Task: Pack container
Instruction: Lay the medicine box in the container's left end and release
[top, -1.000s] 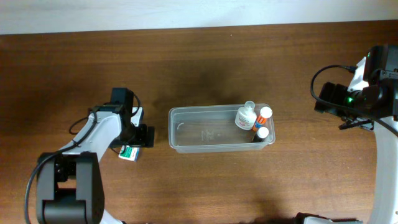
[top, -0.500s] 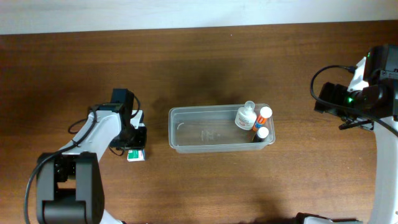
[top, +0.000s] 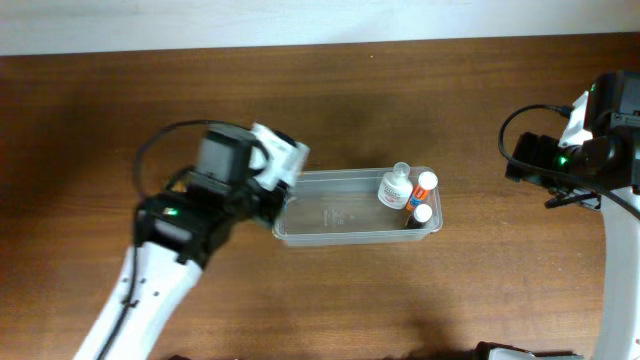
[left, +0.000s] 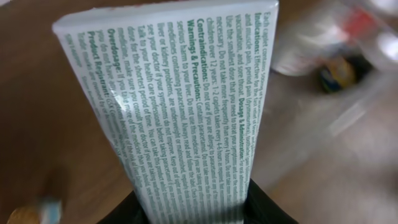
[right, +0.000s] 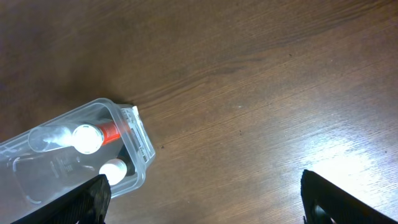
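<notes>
**Box held above the tub's near end; the drop-in is the risky part**

The wooden table (top: 400, 90) lies under both arms. The container (top: 330, 212) sits just ahead of and below the left gripper (left: 189, 208), and well apart from the right gripper (right: 205, 186), off to the left of its open fingers. The left jaws are clamped on one end of a white box (top: 282, 158) printed with green text. The rest of the box sticks out forward of them, over the tub's nearer rim. The right jaws stand wide apart with nothing between them. At the end of the tub farthest from the left jaws are a clear bottle (top: 394, 189) and two white-capped tubes (top: 426, 182) (top: 421, 214).

As I judge it, the long box could catch the rim on the way down and tip or shove the light tub. Gripped at one end only, it could also swing in the jaws. Let go too far forward, it would land on the bottles rather than on the bare floor.

Only the overhead view shows the box against the rim. The left wrist view shows the grip and print, with everything beyond blurred. The right wrist view and the overhead view both show the right jaws.
</notes>
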